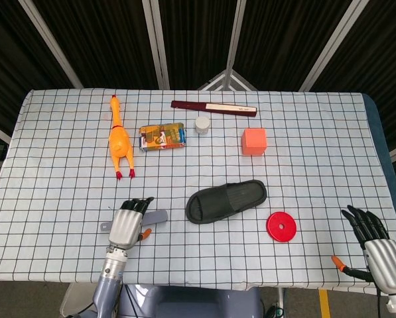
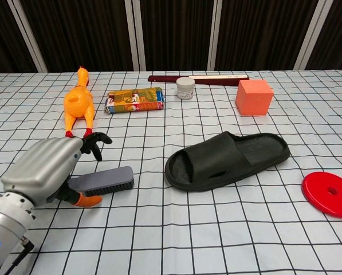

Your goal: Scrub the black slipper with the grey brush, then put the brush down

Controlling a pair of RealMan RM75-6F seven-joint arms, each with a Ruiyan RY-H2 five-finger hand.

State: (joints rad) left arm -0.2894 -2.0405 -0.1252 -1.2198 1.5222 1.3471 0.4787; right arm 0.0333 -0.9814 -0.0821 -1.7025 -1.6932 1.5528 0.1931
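Near the front edge of the desk (image 1: 52, 172), the left hand (image 1: 127, 222) hovers over the handle of the grey brush (image 2: 105, 179), its fingers spread and curved downward with nothing in them; the brush lies flat, bristles down. Just to the right, apart from the brush, the black slipper (image 2: 228, 159) lies with its toe opening toward the hand. A red disc (image 1: 281, 226) sits near the slipper's other side. The right hand (image 1: 377, 242) hangs at the desk's front right corner, fingers apart, holding nothing. Farther back lie a rubber chicken (image 1: 119, 140), a printed packet (image 1: 162, 136), a small white jar (image 1: 202, 124) and an orange cube (image 1: 254, 141).
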